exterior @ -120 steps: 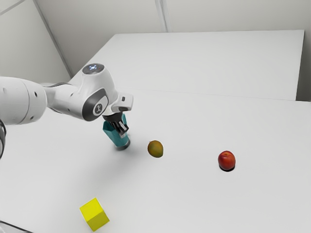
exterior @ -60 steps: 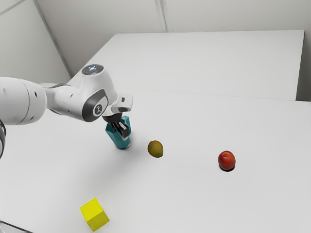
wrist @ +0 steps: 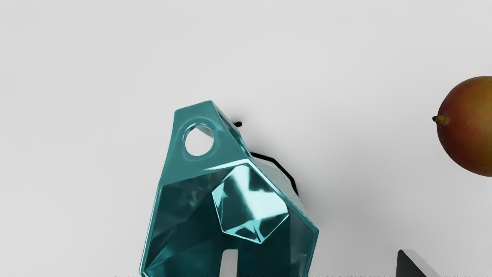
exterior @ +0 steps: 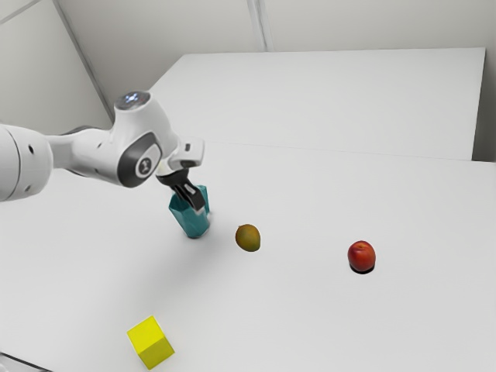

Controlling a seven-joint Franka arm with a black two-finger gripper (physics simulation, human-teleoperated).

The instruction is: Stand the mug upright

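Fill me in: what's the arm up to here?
The Franka arm is working on setting the teal mug upright. Its gripper is open at the mug, one finger at the mug's mouth and the other outside, so it isn't gripping it. The mug's mouth faces up toward the hand, and it looks upright or close to it. A mango, a red fruit and a yellow cube sit apart on the table.

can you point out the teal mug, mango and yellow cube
Teal mug (exterior: 194, 224): exterior view, outer wall, below the gripper's fingers.
Mango (wrist: 468, 129): wrist view, skin near the stem.
Yellow cube (exterior: 146, 335): exterior view, top face.
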